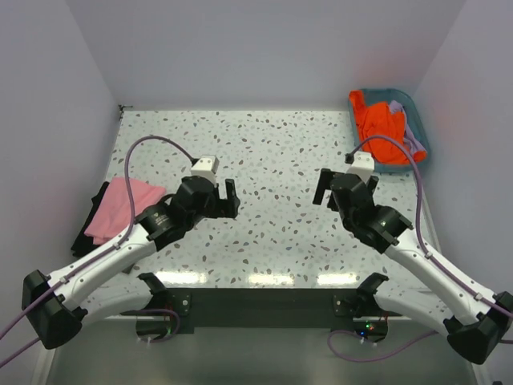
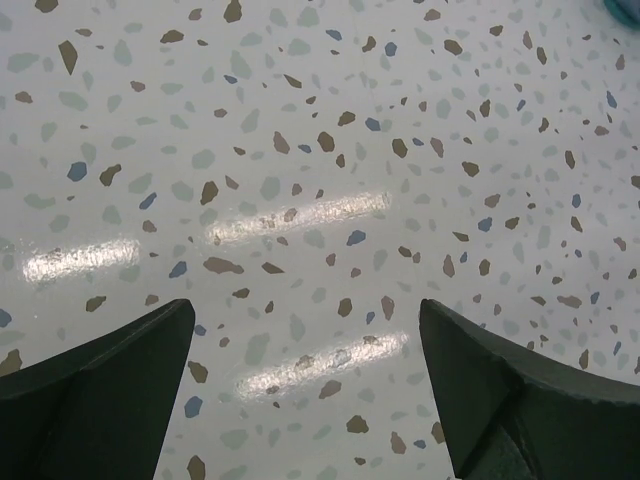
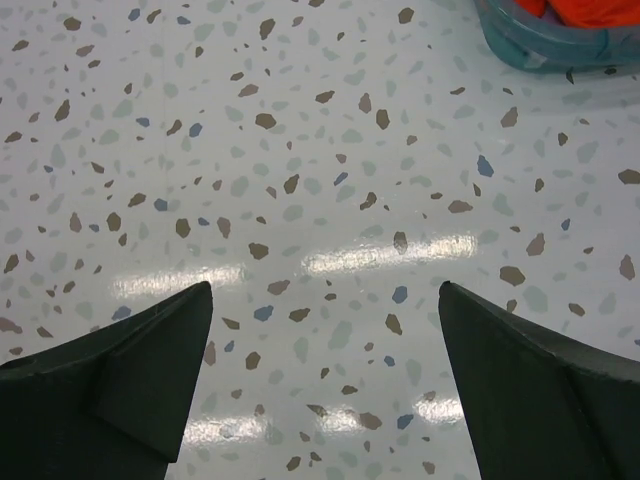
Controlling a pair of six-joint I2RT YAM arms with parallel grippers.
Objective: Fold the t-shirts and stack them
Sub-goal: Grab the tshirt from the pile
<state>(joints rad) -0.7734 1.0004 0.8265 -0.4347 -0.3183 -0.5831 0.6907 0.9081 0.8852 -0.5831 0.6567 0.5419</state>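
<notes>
In the top view a folded pink t-shirt (image 1: 120, 207) lies on a black t-shirt (image 1: 86, 238) at the table's left edge. An orange t-shirt (image 1: 378, 120) and a lavender one (image 1: 409, 128) sit crumpled in the teal basket (image 1: 423, 138) at the far right. My left gripper (image 1: 226, 199) hovers open over the middle-left of the table, right of the pink and black pile. My right gripper (image 1: 323, 186) hangs open over the middle-right, in front of the basket. Both wrist views show only bare speckled tabletop between the fingers (image 2: 110, 390) (image 3: 540, 380).
The speckled white table (image 1: 272, 152) is walled at the back and both sides. The basket's teal rim (image 3: 540, 45) and a bit of orange cloth (image 3: 590, 10) show at the top right of the right wrist view. The arm bases sit at the near edge.
</notes>
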